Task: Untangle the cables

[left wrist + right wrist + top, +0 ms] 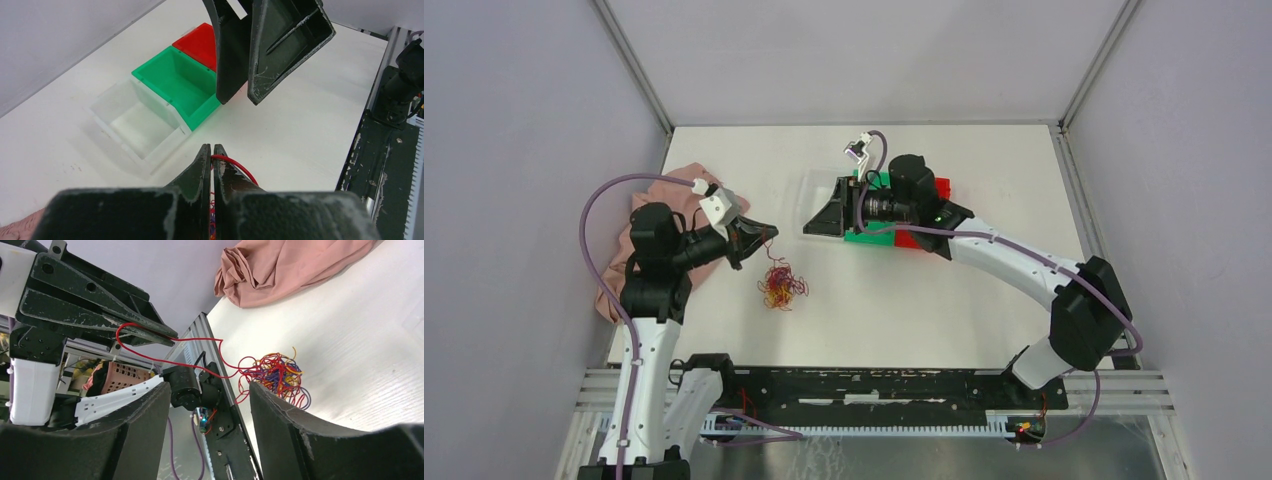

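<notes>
Top view: the right arm hides much of the red, green and clear plastic bins [869,236] mid-worktop. The curly clump of thin red, yellow and purple cables [781,285] hangs in the air below the left gripper.

Left wrist view: the left gripper [212,150] pinches one dark red wire [236,167], whose lower end is hidden.

Right wrist view: the right gripper [207,392] gapes wide and empty, and the wire loops back to the clump.

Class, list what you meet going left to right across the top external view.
Crumpled pink cloth, left gripper, tangled red, yellow and purple cables, right gripper, green plastic bin, red plastic bin.
</notes>
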